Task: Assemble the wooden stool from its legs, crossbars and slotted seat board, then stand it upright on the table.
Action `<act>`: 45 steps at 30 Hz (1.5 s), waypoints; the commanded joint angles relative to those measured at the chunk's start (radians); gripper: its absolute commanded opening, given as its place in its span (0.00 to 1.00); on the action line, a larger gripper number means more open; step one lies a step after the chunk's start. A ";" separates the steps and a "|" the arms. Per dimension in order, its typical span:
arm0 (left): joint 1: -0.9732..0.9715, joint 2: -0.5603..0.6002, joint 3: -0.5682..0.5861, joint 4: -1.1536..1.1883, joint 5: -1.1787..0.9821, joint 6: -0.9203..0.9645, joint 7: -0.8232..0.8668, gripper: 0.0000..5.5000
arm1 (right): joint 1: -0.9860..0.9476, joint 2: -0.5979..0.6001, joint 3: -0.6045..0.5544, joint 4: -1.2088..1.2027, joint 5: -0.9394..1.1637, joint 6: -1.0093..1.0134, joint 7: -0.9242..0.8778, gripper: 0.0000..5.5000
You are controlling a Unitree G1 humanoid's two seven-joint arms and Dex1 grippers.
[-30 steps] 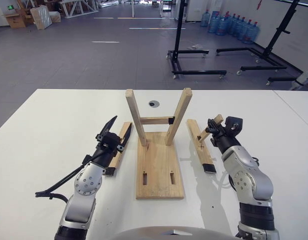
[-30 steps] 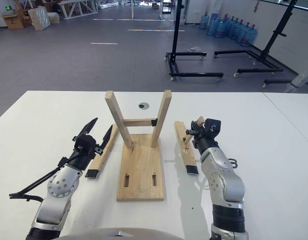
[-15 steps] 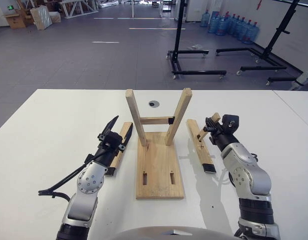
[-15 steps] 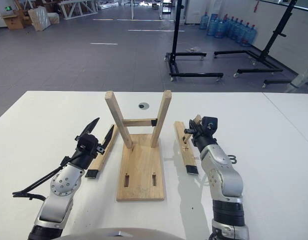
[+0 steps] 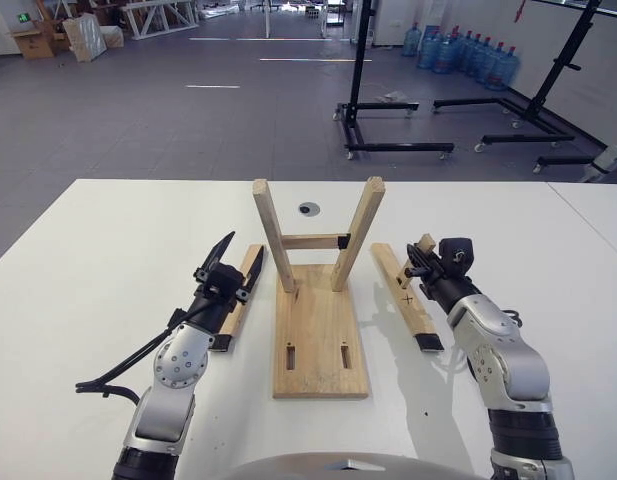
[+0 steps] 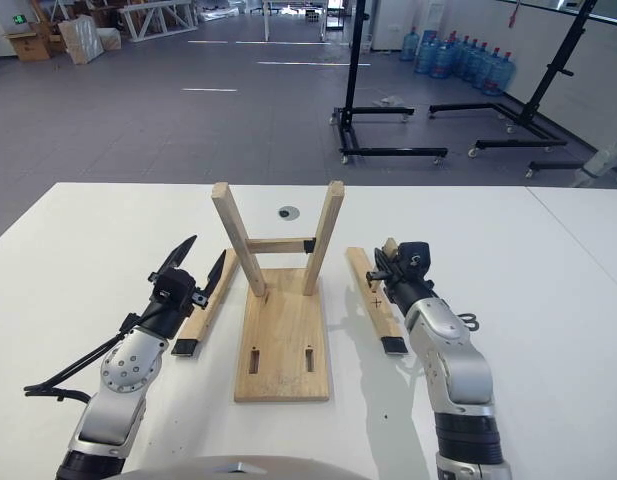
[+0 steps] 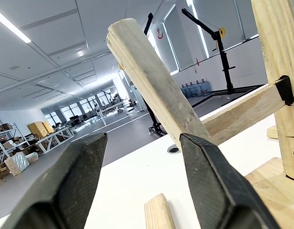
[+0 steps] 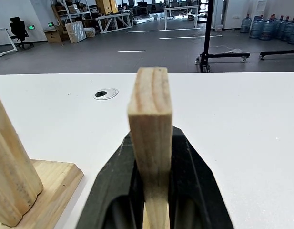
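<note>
From here, only a small dark plus mark [image 5: 406,297] on the loose wooden leg [image 5: 396,277] reads; nothing else legible.

- One seat board [image 5: 320,340].
- Two upright legs [image 5: 272,235] standing in it.
- One crossbar [image 5: 313,241] joining them.
- Two empty slots [image 5: 290,354] in the board's near end.
- Two loose legs [image 5: 406,300] lying flat, each with a black end.
- One short wooden piece [image 5: 424,243].
- One round grommet [image 5: 308,208].
</note>
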State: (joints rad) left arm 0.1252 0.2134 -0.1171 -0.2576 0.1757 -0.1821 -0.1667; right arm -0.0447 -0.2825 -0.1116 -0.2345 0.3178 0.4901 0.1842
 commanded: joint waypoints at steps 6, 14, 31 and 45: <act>-0.004 0.001 -0.004 0.025 0.007 -0.009 0.009 0.51 | 0.041 -0.013 0.026 0.111 -0.042 0.017 0.026 0.07; -0.006 0.000 -0.003 0.036 0.009 -0.014 0.019 0.51 | 0.019 -0.016 0.023 0.136 -0.053 0.019 0.035 0.07; -0.008 -0.002 0.013 0.066 0.015 -0.037 0.047 0.51 | -0.056 -0.013 -0.037 0.074 -0.009 0.008 0.071 0.39; -0.033 -0.008 0.010 0.111 0.021 -0.069 0.068 0.51 | -0.362 -0.038 -0.070 0.097 0.005 -0.050 0.093 0.39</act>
State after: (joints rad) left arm 0.1047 0.2068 -0.1059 -0.1528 0.1845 -0.2408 -0.1051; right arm -0.3601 -0.3020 -0.1641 -0.1670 0.3317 0.4539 0.2804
